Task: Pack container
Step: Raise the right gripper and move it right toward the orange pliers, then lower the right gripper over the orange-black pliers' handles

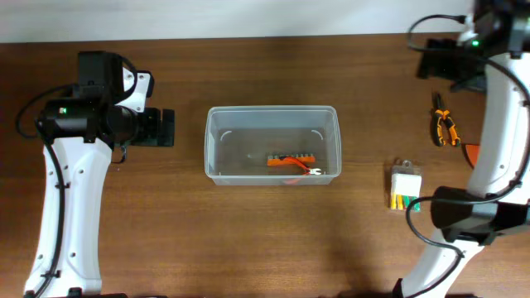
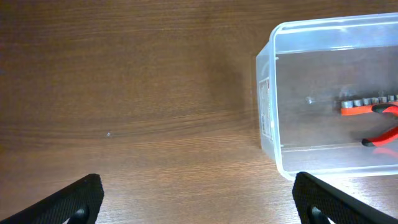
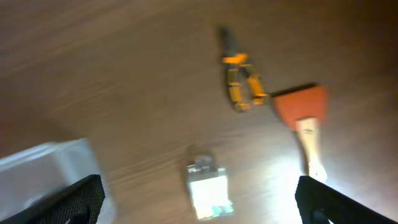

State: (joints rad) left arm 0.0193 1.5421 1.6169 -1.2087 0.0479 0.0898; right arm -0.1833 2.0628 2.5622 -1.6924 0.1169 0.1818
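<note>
The clear container (image 1: 272, 109) stands mid-table, holding an orange socket rail (image 1: 290, 158) and red-handled pliers (image 1: 305, 170). My left gripper (image 1: 166, 128) hovers to its left, open and empty. In the left wrist view the container's wall (image 2: 266, 99) is at the right, and the left gripper (image 2: 199, 202) spans bare wood. My right gripper (image 1: 426, 62) is raised at the far right, open and empty. In the blurred right wrist view the right gripper (image 3: 199, 208) is high above a small clear case (image 3: 208, 190), and a container corner (image 3: 43, 165) shows at the left.
To the right of the container lie the small clear case of yellow-green bits (image 1: 406, 187), yellow-and-black pliers (image 1: 444, 128) and an orange scraper (image 1: 472, 153) half hidden by the right arm. The right wrist view shows the pliers (image 3: 242, 84) and scraper (image 3: 305, 121) too.
</note>
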